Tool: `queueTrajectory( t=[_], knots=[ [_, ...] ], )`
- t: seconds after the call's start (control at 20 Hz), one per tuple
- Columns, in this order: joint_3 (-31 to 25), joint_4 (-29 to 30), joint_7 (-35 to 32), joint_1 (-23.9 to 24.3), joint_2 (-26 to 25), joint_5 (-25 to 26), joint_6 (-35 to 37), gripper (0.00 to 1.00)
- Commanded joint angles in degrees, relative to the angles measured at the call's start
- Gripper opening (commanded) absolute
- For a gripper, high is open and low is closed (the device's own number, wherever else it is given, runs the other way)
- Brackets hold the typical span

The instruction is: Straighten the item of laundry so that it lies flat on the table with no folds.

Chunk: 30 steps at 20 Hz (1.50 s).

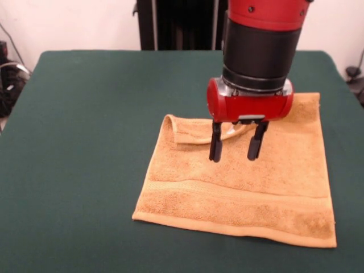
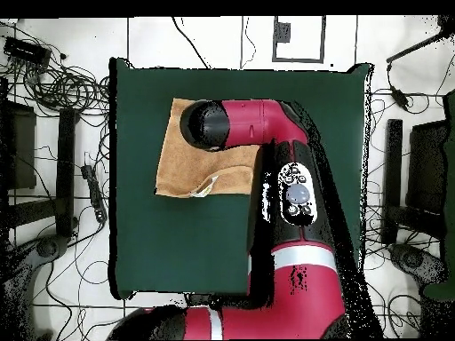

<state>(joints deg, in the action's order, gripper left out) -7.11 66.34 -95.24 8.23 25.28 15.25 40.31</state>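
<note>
Around the table you have a white floor [image 2: 213, 35] strewn with black cables [image 2: 62, 84]. Dark stands [image 2: 64, 169] flank both sides overhead, one at your left edge, another [image 2: 393, 178] at the right. A black frame [image 1: 182, 25] stands against the white wall [image 1: 79, 25].

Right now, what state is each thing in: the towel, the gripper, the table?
Golden-orange terry-cloth towel: mostly flat, far-left corner in the front view folded over.
Red and black gripper: jaws open, empty, poised by the folded corner.
Dark green felt-covered table: bearing only the towel.
</note>
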Motion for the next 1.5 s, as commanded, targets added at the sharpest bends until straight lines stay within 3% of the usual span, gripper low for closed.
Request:
queueTrajectory(
  t=[0.05,0.75,1.5],
  knots=[
    [-3.98,3.01,1.17,-1.97,-4.25,0.62,6.49,1.0],
    [-3.23,1.83,2.48,-3.33,-2.66,1.84,10.11,1.0],
    [-3.17,3.88,-0.09,-3.67,-1.81,1.5,6.64,1.0]
  ],
)
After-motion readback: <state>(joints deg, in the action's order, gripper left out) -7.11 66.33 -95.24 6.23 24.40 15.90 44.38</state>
